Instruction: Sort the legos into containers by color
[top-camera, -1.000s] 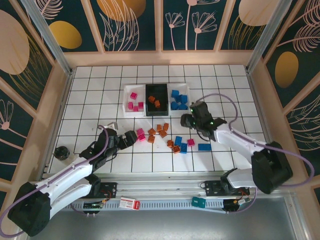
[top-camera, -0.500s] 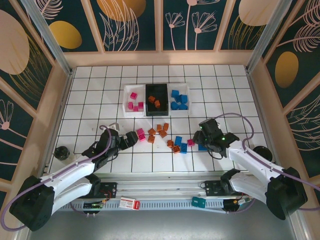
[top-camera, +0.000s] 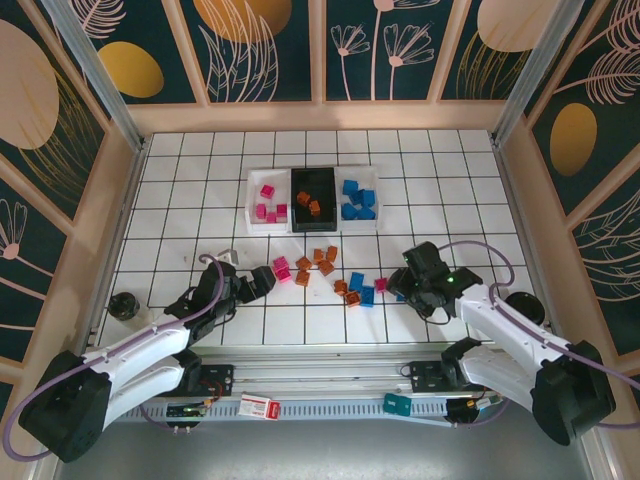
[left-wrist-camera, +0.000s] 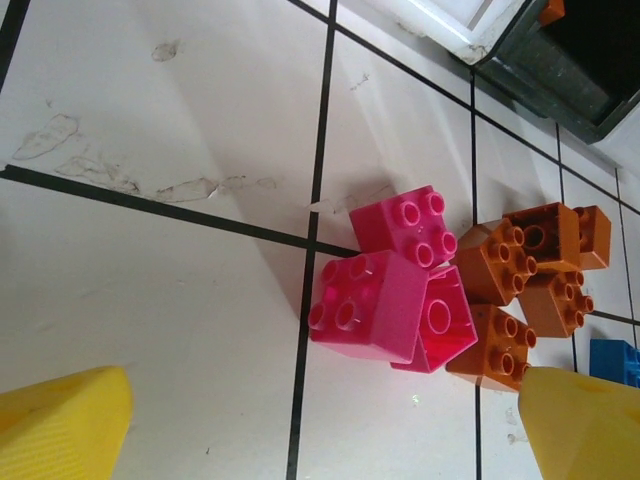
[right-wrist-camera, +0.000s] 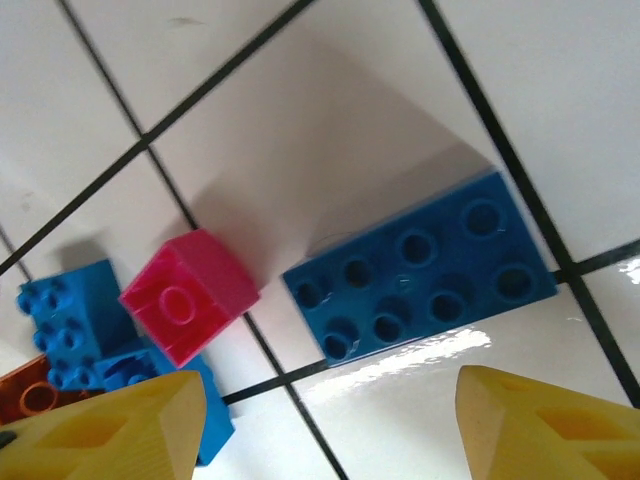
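well, nearest the arm bases, the left gripper (top-camera: 262, 283) is hovering low over the tiled table (top-camera: 200, 200) with its yellow fingers (left-wrist-camera: 70, 420) spread wide and nothing between them. just ahead of it, three magenta legos (left-wrist-camera: 385, 310) are lying touching each other, with a cluster of orange legos (left-wrist-camera: 510, 270) a small gap away to their right. across the loose pile, the right gripper (top-camera: 405, 285) is hanging with its jaws parted and empty. a long blue lego (right-wrist-camera: 420, 265) is lying flat just beyond its fingertips, beside a single pink lego (right-wrist-camera: 188, 295) and some small blue legos (right-wrist-camera: 70, 320). farther back, three containers are sitting in a row: a left white tray (top-camera: 255, 185) holding pink bricks, a black tray (top-camera: 320, 185) holding orange ones, and a right white tray (top-camera: 368, 178) holding blue ones.
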